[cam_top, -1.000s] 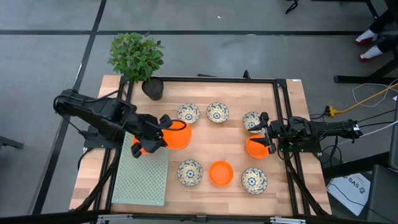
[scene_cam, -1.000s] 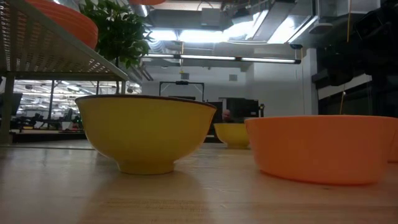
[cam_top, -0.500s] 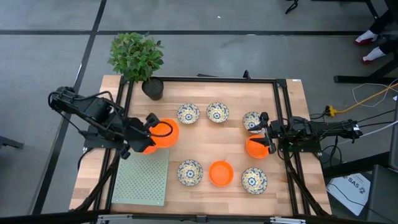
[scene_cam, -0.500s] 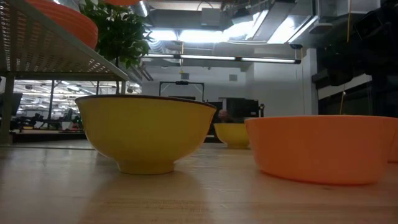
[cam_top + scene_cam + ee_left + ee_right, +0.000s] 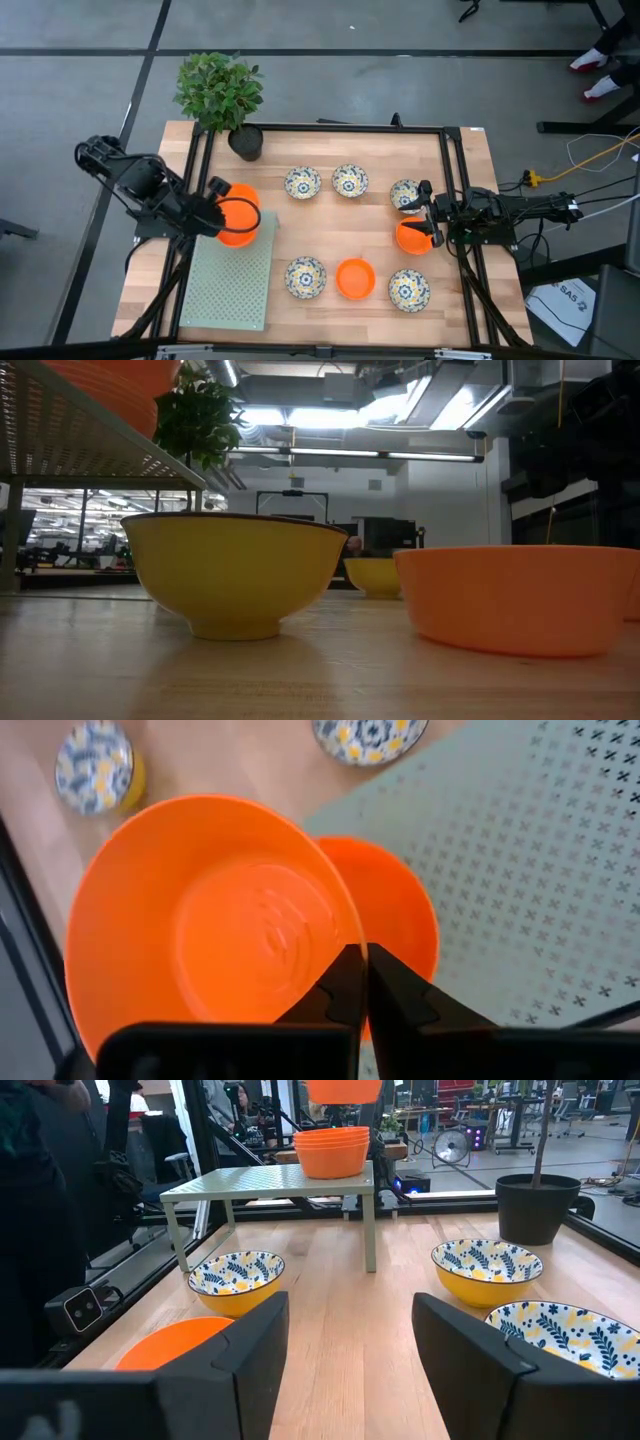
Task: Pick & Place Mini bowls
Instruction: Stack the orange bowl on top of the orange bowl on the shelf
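An orange mini bowl (image 5: 215, 915) is being carried by the left gripper (image 5: 355, 982), its rim being pinched between jaws pressed tightly together. In the high view this bowl (image 5: 237, 222) is being held above the far corner of the perforated green rack (image 5: 232, 285). A stack of orange bowls (image 5: 335, 1150) is already resting on that rack, seen in the right wrist view, and the carried bowl is being hung directly over it.

The placing step is judged to be in hand: the bowl is being brought over the stack for nesting. The next move calls for the bowl to be centred over the stack, lowered squarely, and only then released, since a tilted release could tip it off the rack.

The right gripper (image 5: 430, 218) is being kept at the right side of the surface (image 5: 360, 240), over another orange bowl (image 5: 411, 237), its jaws partly open and holding nothing. Patterned bowls (image 5: 303, 183) and one more orange bowl (image 5: 355, 279) are still waiting on the surface. A black plant pot (image 5: 245, 141) is standing at the far left corner.
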You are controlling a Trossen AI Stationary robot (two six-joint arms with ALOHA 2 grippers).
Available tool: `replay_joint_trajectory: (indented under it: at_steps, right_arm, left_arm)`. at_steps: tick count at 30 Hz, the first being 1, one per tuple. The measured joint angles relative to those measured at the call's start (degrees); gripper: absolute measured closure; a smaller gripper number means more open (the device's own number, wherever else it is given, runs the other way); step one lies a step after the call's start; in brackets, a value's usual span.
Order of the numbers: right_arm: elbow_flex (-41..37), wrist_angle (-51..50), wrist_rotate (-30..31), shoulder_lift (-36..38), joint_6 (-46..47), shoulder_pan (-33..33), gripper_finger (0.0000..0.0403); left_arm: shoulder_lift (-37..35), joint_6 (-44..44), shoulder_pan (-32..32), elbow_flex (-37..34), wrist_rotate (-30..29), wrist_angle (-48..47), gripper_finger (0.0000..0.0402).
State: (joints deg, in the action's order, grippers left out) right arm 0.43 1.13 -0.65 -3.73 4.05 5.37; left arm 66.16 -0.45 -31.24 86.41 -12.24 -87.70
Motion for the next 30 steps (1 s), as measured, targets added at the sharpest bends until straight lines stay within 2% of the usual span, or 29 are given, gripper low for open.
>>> replay_joint_trajectory:
  at_steps: [7,15,24,30]
  right_arm:
    - [0.0,0.0,0.0,0.0,0.0,0.0,0.0190]
    - [0.0,0.0,0.0,0.0,0.0,0.0,0.0190]
    - [0.0,0.0,0.0,0.0,0.0,0.0,0.0190]
    - [0.0,0.0,0.0,0.0,0.0,0.0,0.0190]
  left_arm:
    - [-0.1,-10.1,-4.0,0.0,-3.2,-2.4,0.0398]
    - [-0.4,-18.0,-4.5,-2.9,-4.3,-2.3,0.0398]
    - [-0.8,-22.3,-6.1,-7.0,-4.7,-1.5,0.0398]
    - [-0.8,-19.9,-9.2,-7.2,-7.2,3.0,0.0398]
